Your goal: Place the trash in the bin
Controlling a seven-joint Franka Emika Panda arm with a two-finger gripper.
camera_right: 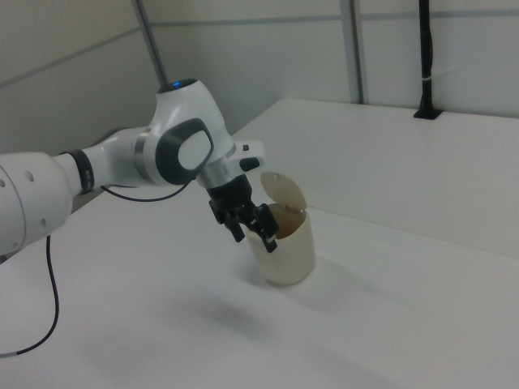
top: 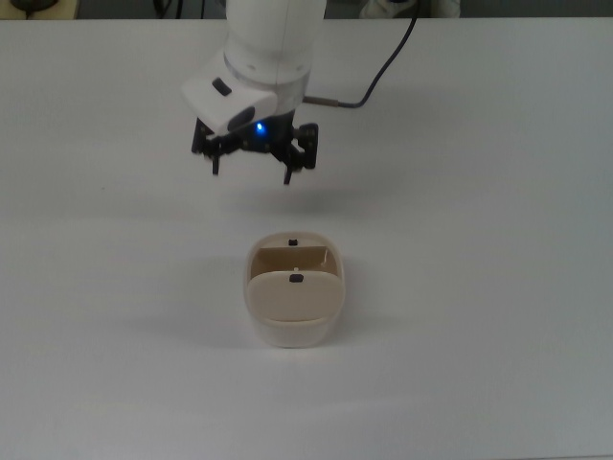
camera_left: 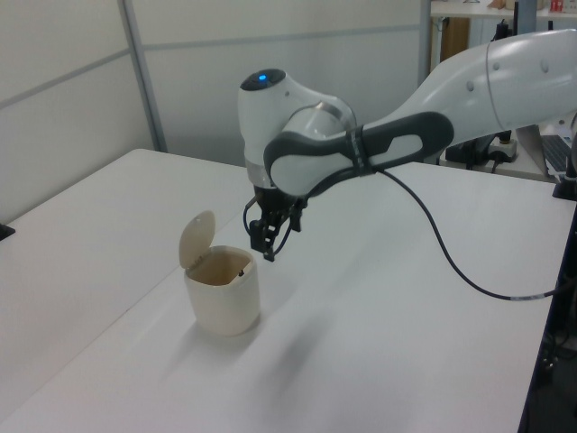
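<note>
The cream bin [top: 294,305] stands on the white table with its flap lid tipped open; it also shows in the left view [camera_left: 223,296] and the right view [camera_right: 289,248]. The trash is out of view in all three views, and the bin's dim opening shows none of it. My gripper [top: 251,174] hangs open with nothing between its fingers. In the top view it is above the bin and slightly to the left, well apart from it. In the left view the gripper [camera_left: 268,250] hovers just right of the bin's rim. In the right view the gripper [camera_right: 253,230] sits at the rim's left.
A black cable [top: 383,72] runs from the wrist toward the top view's upper right and loops over the table [camera_left: 451,262] in the left view. The white table [top: 498,287] spreads wide around the bin. Wall panels [camera_left: 72,81] stand behind the table in the left view.
</note>
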